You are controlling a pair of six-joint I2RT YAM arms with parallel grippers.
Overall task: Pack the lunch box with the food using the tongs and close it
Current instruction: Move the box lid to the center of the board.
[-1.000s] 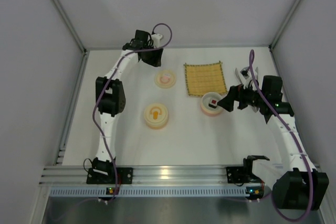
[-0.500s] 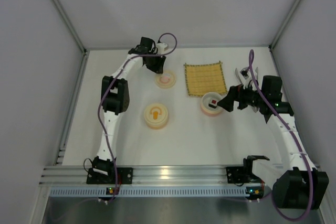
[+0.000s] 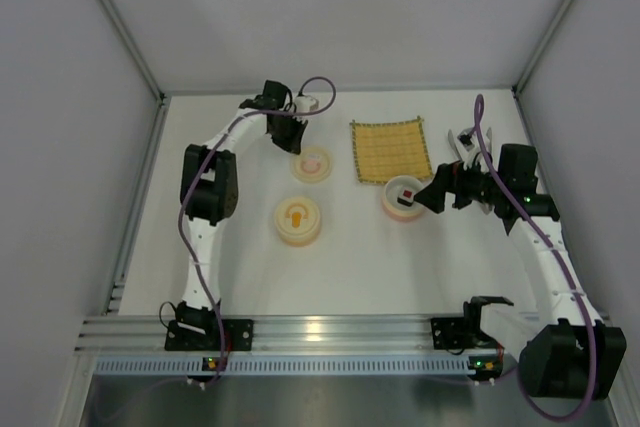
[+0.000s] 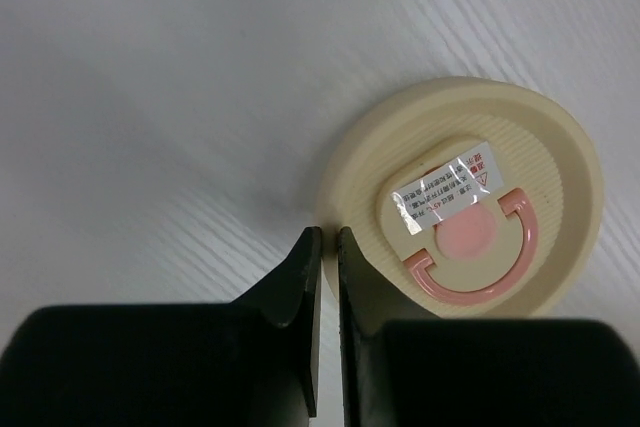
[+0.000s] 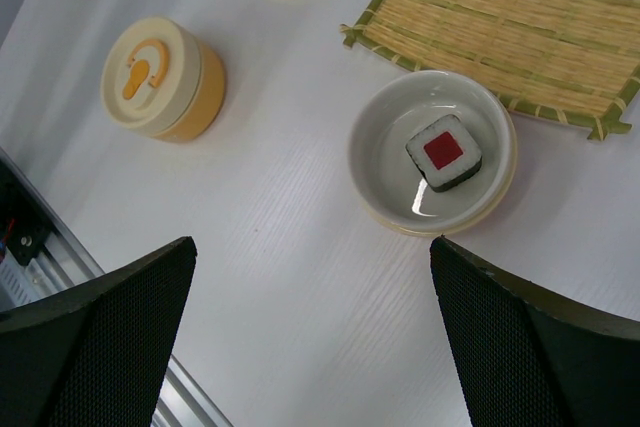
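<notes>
Toward the table's (image 3: 350, 272) 11 o'clock, my left jaws pressed together on the rim of the pink-handled lid (image 4: 460, 197), my right jaws spread wide over the bowl (image 5: 372, 112) at 3 o'clock, red-topped food piece (image 5: 444, 152) inside it, yellow mat (image 5: 520, 17) at its 12 o'clock.

We find the left gripper (image 4: 322, 239) has shifted to the edge of the pink-handled lid (image 4: 470, 197), its jaws gone from half open to closed.

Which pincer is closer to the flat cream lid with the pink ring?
Left. The left pincer is shut right at the rim of the flat cream lid with the pink ring; the right pincer hangs open near the white round bowl, far off.
</notes>
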